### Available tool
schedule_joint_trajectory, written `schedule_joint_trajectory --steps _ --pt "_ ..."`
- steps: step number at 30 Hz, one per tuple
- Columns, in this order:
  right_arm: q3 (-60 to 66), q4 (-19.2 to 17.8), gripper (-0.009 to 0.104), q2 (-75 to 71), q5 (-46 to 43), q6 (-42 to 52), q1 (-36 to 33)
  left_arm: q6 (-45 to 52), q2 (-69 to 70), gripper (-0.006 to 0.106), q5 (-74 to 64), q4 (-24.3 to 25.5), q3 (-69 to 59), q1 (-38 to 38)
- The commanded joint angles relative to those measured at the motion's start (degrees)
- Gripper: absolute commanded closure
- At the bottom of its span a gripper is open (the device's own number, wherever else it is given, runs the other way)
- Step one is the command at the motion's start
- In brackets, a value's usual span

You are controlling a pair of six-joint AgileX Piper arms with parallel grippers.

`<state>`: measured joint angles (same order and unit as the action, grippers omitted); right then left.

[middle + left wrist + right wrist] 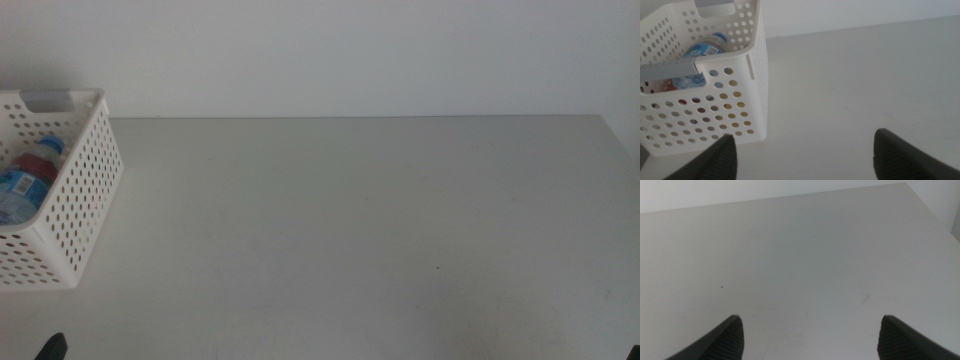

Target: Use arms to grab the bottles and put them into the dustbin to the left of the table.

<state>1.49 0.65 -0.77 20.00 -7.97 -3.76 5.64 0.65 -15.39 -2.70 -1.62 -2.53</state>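
bottles lie in the dustbin at the table edge; left tool and right tool gape apart

We see a plain white wall at the far side, meeting the tabletop edge in a straight line. Light is soft, even, with no hard shadows.

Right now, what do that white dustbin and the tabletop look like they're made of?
The dustbin looks like moulded white plastic: smooth, slightly glossy walls punched with even round holes. The tabletop appears to be matt light grey laminate or painted board, flat and plain; I can't tell which.
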Motion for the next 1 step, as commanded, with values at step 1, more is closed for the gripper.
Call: schedule_joint_trajectory --steps 1 --pt "-1.6 -0.7 0.020 -1.2 -4.1 0.3 0.3 -0.6 1.5 0.007 4.1 -0.7 -0.2 -0.1"
